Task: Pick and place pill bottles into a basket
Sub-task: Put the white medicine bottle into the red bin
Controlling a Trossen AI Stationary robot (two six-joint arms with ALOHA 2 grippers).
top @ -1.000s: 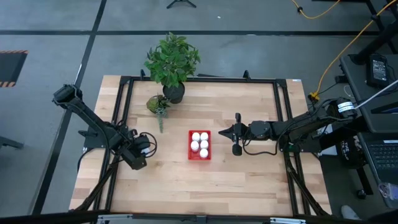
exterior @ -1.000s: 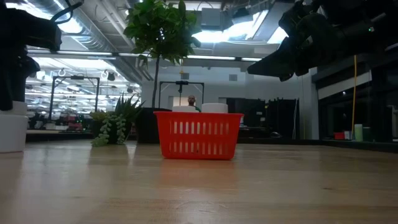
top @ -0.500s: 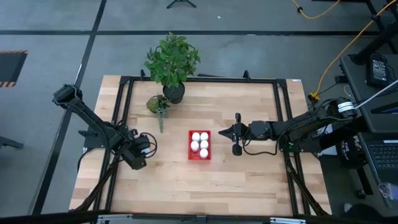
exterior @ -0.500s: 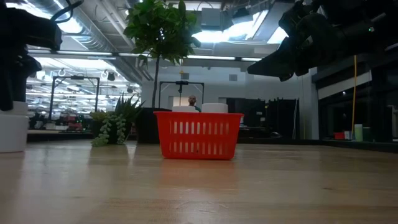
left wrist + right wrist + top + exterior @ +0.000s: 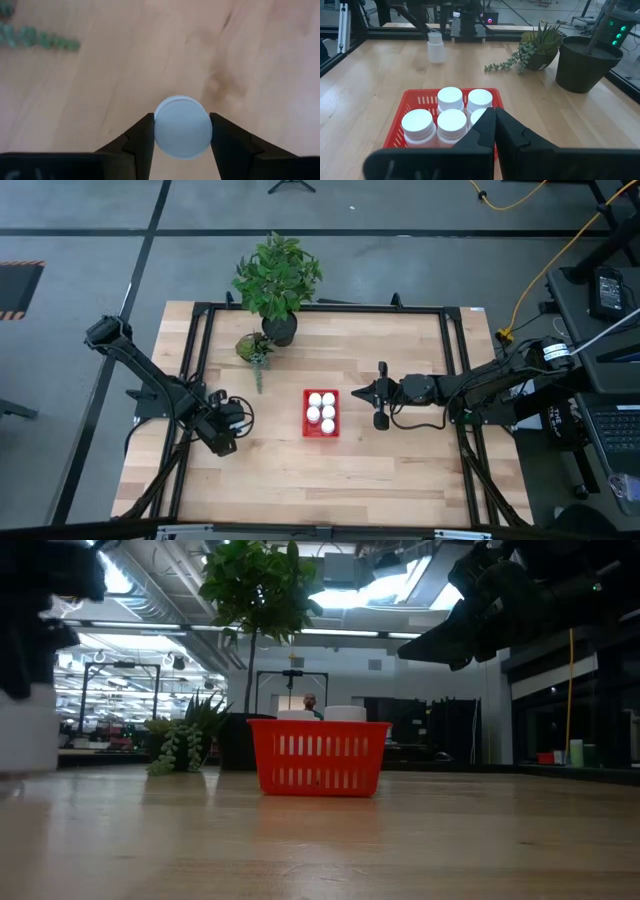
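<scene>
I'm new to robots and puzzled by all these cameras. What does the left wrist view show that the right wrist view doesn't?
Only the left wrist view shows the left gripper closed around the white cap of a small white plastic pill bottle, seen from above.

Only the right wrist view shows the red mesh-sided plastic basket holding five white-capped bottles, the dark plant pot, and the right gripper, shut and empty.

Both show the light wooden table, the trailing green succulent, and that one bottle, still outside the basket.
</scene>
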